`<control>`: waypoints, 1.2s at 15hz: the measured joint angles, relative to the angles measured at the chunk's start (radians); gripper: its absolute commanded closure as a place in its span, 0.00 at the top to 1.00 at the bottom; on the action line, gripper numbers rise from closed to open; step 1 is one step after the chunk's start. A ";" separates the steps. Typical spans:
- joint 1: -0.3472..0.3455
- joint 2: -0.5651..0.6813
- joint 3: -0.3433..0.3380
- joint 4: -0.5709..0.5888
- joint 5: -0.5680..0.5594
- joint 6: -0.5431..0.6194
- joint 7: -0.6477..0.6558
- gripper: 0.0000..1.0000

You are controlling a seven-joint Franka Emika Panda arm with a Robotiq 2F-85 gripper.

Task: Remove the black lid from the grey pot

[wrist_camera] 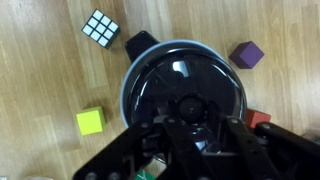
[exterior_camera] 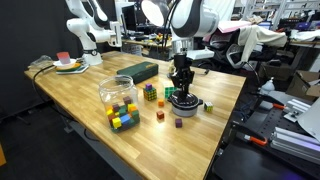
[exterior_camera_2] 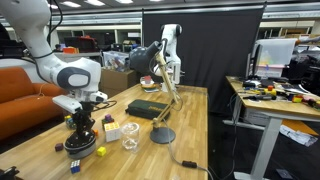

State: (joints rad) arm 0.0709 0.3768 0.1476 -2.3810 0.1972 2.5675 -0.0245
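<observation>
Black lid [wrist_camera: 180,70]: seated on the grey pot [wrist_camera: 124,92], directly beneath the gripper [wrist_camera: 195,125].
Gripper: low over the central knob [wrist_camera: 190,103]; whether clenched on it or released, cannot tell.
Handling (judged): rigid, light, glossy, so probably slippery at the rim; take hold at the knob.
Writing: none legible.

No text, label, brand, number or sign can be read in any of the views. In the wrist view the glossy top of the black lid [wrist_camera: 183,80] shows only reflections. In both exterior views the dark green box [exterior_camera: 138,71] [exterior_camera_2: 145,109] is too small and blurred to tell whether it carries any print.
</observation>
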 measured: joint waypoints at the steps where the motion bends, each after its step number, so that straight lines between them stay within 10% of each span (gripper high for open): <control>1: 0.000 0.000 0.000 0.000 0.000 0.000 0.000 0.08; 13: 0.001 -0.102 -0.010 -0.029 -0.013 -0.021 0.007 0.08; 18: -0.008 -0.172 -0.120 -0.081 -0.065 -0.015 0.141 0.08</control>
State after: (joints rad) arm 0.0624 0.2047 0.0276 -2.4620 0.1321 2.5527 0.1162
